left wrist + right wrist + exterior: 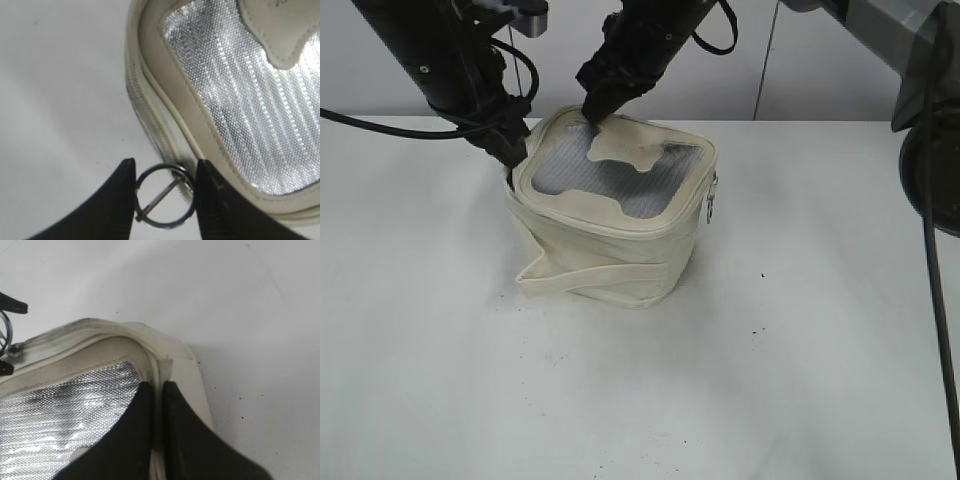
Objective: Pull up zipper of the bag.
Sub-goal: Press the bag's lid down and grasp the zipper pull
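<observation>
Item: the bag (612, 225), a small boxy cream one, standing on the white table (800, 330) a little left of centre, lid uppermost, its flat strap (590, 277) looped round the body. We note the zipper (142, 107) running round the lid rim; on the bag's left side its teeth look meshed where they show, though we cannot tell how far round that holds. Left gripper (165, 197): clenched on the ring (164, 196) of one zipper pull, a black finger touching each side of the ring, which lies just beside the lid's corner; we judge this grip is there to drag the slider along the track. Right gripper (156, 410): fingers nearly together with a cream fold of the lid's far edge between them, apparently pinched; we take it as an anchor, so the soft bag does not slide or twist when the other arm pulls. A second pull (712, 203) hangs free on the bag's right side, touched by neither arm. Task stage, by our reckoning: grip and brace set, pull under way or about to begin
</observation>
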